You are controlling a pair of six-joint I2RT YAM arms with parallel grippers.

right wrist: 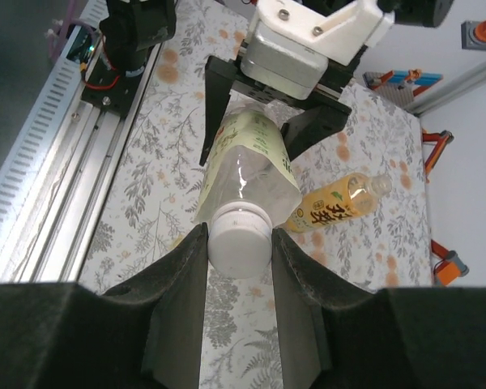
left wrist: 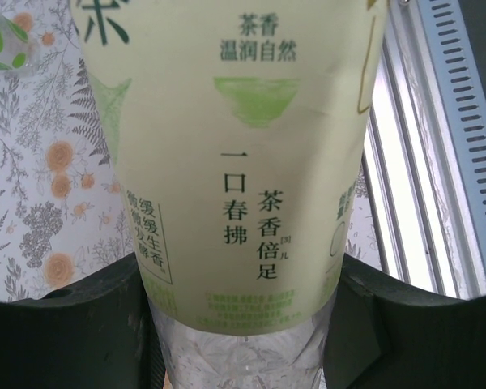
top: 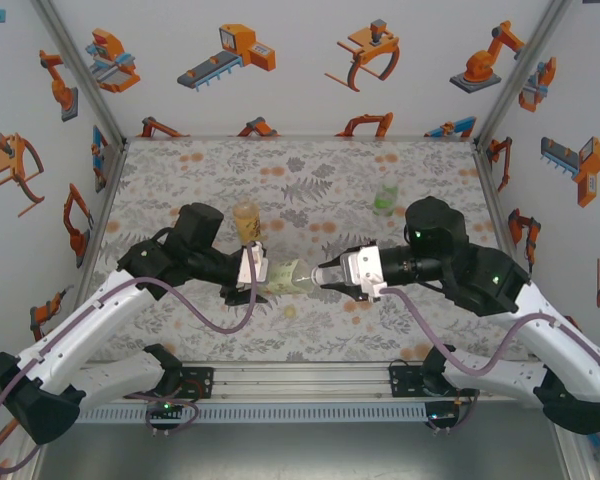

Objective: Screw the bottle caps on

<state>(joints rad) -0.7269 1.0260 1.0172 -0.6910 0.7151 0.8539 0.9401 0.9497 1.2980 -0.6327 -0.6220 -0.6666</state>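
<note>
Robot-print walls (top: 280, 100) enclose the floral worktop (top: 320, 175); the left gripper (top: 252, 278) clamps the pale yellowish bottle (top: 283, 274), the right gripper (top: 325, 277) squeezes its white cap (right wrist: 239, 241).

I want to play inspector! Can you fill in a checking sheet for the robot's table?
Surface: floral-print table, no spills seen.
Job's things: pale bottle held sideways, white cap at its neck; amber bottle and green bottle sit apart, farther back.
Clutter: nothing seen.
Grippers: left gripper shut on pale bottle; right gripper shut on white cap.
Cables: purple cables loop along both arms.
Surroundings: white walls with orange robot pictures; metal rail at near edge.
</note>
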